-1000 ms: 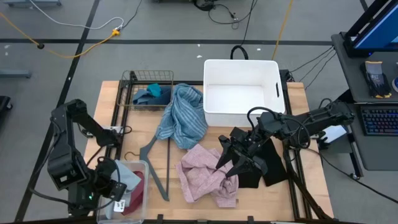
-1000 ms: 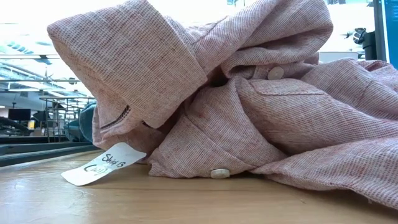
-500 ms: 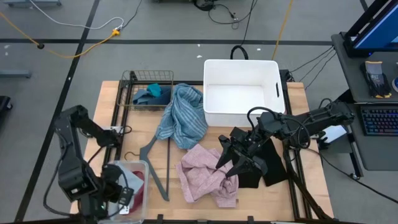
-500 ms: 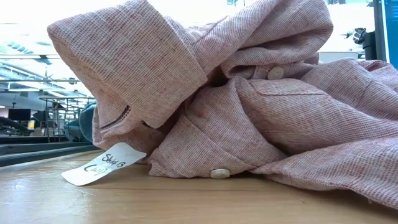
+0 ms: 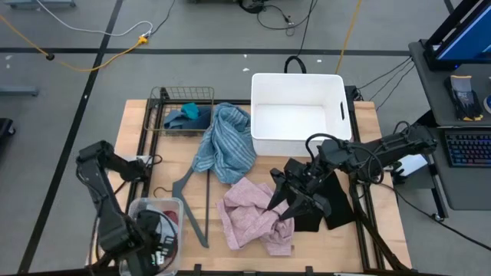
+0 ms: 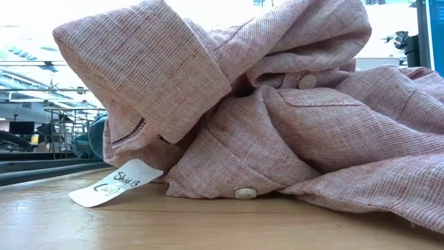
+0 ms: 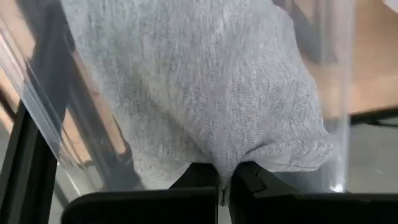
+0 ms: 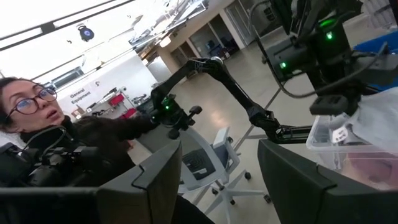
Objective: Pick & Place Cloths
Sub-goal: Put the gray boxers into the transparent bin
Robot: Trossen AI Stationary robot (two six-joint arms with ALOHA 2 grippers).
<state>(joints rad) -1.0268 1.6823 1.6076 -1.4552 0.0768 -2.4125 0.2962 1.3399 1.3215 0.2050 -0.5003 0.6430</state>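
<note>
In the left wrist view a grey cloth (image 7: 205, 93) hangs from my shut left gripper (image 7: 222, 182) inside a clear plastic bin (image 5: 146, 205) at the table's near left corner. Seen from above, my left gripper (image 5: 151, 236) stands over that bin, and a maroon cloth (image 5: 173, 218) shows inside it. A pink cloth (image 5: 249, 215) lies crumpled near the table's front, filling the low view (image 6: 263, 118). Above its right part my right gripper (image 5: 281, 205) hovers open, holding nothing. Black shorts (image 5: 328, 205) lie under the right arm. My left gripper pinches a bunched part of the grey cloth (image 7: 225, 165) between its two fingertips, which come from above and point down. The cloth hangs below the fingers into the clear bin; one layer or several, I cannot tell.
A white tub (image 5: 299, 115) stands at the back right. A blue-striped towel (image 5: 226, 142) lies beside a wire basket (image 5: 184, 96) that holds a teal piece (image 5: 188, 115). A grey hanger (image 5: 192, 201) lies between bin and pink cloth. A person (image 8: 43, 137) sits beyond the table.
My left gripper has moved down over the clear bin, staying shut on the grey cloth, which has sunk into the bin.
</note>
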